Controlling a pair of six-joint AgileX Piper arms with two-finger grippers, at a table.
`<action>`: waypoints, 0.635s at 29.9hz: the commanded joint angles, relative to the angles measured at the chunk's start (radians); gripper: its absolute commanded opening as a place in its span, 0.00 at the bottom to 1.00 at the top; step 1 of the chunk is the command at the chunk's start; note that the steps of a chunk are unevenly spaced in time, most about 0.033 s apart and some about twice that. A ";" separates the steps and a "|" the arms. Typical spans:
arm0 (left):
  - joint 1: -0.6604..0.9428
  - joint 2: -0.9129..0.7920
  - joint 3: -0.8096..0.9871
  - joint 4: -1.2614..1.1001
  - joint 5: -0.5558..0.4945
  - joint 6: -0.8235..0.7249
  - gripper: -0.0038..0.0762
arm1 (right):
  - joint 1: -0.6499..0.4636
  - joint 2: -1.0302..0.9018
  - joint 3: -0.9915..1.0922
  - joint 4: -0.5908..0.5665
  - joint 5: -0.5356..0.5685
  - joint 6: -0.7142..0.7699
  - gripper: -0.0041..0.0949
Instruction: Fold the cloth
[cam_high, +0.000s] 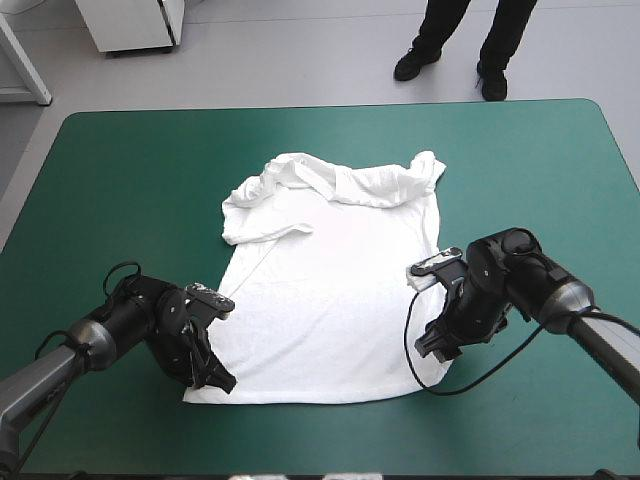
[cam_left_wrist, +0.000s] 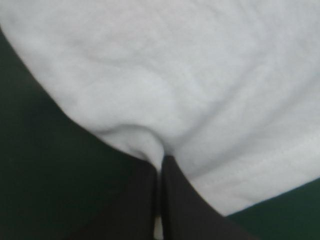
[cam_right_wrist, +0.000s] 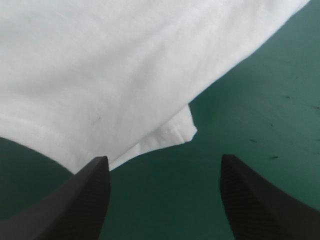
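From above, the T-shirt (cam_high: 330, 290) lies spread mid-table on the teal-green cover (cam_high: 120, 170) (far end rumpled), left gripper (cam_high: 220, 380) on its near left hem corner, right gripper (cam_high: 434, 350) beside the near right corner. Left wrist view: the fingers (cam_left_wrist: 180, 200) pinch the hem. Right wrist view: the fingers stand apart, the hem corner just ahead.

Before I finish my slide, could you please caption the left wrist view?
Left gripper shut on a pinched fold of the white T-shirt over the teal-green cover.
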 joint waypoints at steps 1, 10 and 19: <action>-0.011 0.071 0.048 -0.150 -0.162 0.009 0.04 | 0.002 0.011 -0.020 -0.003 -0.028 -0.009 0.65; -0.011 0.071 0.048 -0.150 -0.166 0.012 0.04 | 0.002 0.102 0.069 -0.004 -0.105 -0.011 0.65; -0.011 0.071 0.048 -0.148 -0.173 0.012 0.04 | 0.007 0.151 0.140 0.117 -0.187 -0.038 0.32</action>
